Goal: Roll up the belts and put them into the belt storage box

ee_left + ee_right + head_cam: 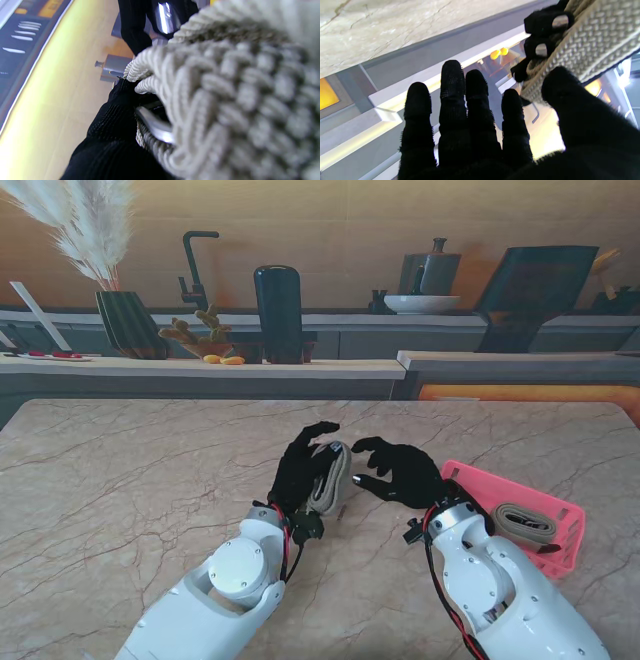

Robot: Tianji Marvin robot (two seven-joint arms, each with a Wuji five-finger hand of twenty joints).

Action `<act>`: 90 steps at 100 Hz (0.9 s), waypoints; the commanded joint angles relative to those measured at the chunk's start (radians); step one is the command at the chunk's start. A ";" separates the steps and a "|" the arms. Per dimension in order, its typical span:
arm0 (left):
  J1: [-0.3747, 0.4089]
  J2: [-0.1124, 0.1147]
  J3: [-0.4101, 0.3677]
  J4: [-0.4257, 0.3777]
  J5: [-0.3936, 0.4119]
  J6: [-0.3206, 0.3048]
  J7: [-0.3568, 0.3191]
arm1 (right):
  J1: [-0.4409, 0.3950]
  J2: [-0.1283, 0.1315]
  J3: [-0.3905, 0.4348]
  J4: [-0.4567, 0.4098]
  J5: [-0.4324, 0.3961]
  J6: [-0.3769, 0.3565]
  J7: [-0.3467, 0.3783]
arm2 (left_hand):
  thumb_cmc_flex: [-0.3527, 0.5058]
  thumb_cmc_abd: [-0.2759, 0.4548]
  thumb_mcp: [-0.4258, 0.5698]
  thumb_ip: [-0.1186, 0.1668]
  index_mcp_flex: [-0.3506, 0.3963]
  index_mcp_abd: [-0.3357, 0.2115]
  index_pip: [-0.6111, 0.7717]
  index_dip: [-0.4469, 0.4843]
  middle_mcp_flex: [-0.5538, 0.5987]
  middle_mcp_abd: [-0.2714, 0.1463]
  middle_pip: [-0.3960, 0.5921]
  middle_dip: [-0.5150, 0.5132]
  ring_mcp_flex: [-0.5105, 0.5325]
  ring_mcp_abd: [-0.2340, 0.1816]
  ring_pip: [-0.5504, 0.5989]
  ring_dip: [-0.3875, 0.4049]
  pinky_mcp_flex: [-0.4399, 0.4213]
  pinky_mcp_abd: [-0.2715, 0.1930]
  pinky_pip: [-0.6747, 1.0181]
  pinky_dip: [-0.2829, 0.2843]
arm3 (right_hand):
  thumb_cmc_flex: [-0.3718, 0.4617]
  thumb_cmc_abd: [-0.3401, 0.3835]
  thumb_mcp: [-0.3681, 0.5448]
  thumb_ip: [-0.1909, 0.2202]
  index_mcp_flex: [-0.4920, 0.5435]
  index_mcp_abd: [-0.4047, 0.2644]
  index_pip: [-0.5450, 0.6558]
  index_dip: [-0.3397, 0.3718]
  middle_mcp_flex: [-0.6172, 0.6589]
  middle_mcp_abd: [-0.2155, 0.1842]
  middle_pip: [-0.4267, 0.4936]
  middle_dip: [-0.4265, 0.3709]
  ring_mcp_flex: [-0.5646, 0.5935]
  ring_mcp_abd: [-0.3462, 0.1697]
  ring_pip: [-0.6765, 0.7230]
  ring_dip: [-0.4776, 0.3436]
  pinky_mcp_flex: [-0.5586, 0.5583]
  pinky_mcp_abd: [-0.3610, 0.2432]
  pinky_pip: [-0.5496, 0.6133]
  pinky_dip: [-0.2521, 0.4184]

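Observation:
A rolled beige woven belt [331, 476] is held up on edge above the middle of the marble table, and my left hand [303, 470] in its black glove is shut on it, fingers curled over its far side. The weave of that belt [225, 100] fills the left wrist view, with a metal buckle bar showing. My right hand [403, 471] hovers just to the right of the roll, fingers spread and holding nothing; its thumb is close to the belt [590, 42] in the right wrist view. The pink belt storage box [560, 552] lies at the right with a second rolled belt [525, 524] inside.
The marble table [120, 500] ends at a far edge below a grey counter. On that counter stand a dark vase with pampas grass [128, 323], a black cylinder [278, 313], a tap, fruit and a white bowl [421, 303].

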 commanded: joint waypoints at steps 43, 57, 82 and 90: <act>-0.006 0.018 0.013 0.028 -0.071 0.014 -0.127 | 0.060 0.030 0.029 0.049 0.134 -0.136 0.212 | 0.105 -0.024 0.140 0.025 0.004 -0.030 -0.048 -0.010 0.075 -0.122 -0.047 -0.043 0.094 -0.109 0.031 0.043 0.086 -0.070 0.056 0.021 | -0.051 -0.112 -0.167 -0.017 -0.367 -0.072 -0.028 -0.006 -0.298 -0.010 -0.048 0.008 -0.080 -0.046 -0.062 -0.009 -0.007 -0.065 -0.078 0.065; -0.006 0.021 0.017 0.029 -0.073 0.011 -0.142 | 0.082 0.041 0.021 0.058 0.189 -0.142 0.295 | 0.014 -0.069 0.272 0.008 -0.035 -0.038 -0.077 -0.036 0.025 -0.111 -0.057 -0.169 0.125 -0.122 -0.016 0.021 0.133 -0.095 0.006 0.010 | -0.027 -0.122 -0.179 -0.010 -0.345 -0.071 -0.024 -0.002 -0.305 -0.007 -0.025 0.029 -0.075 -0.049 -0.051 0.001 0.000 -0.065 -0.079 0.071; -0.009 0.026 0.023 0.028 -0.091 0.007 -0.177 | 0.130 0.060 -0.018 0.089 0.311 -0.120 0.448 | -0.209 -0.128 0.536 0.029 -0.123 -0.058 -0.116 -0.092 -0.165 -0.081 -0.009 -0.600 0.153 -0.135 -0.063 -0.009 0.185 -0.127 -0.051 -0.010 | 0.011 -0.135 -0.171 -0.009 -0.340 -0.060 -0.035 -0.004 -0.313 -0.016 -0.027 0.038 -0.081 -0.050 -0.052 0.005 -0.004 -0.066 -0.085 0.074; -0.009 0.028 0.022 0.028 -0.091 0.005 -0.183 | 0.146 0.066 -0.033 0.101 0.341 -0.113 0.488 | -0.217 -0.143 0.536 0.028 -0.139 -0.062 -0.124 -0.097 -0.197 -0.075 -0.029 -0.641 0.157 -0.134 -0.067 -0.012 0.193 -0.130 -0.056 -0.011 | 0.019 -0.136 -0.167 -0.010 -0.337 -0.055 -0.039 -0.005 -0.312 -0.022 -0.027 0.043 -0.080 -0.049 -0.051 0.008 -0.006 -0.068 -0.087 0.076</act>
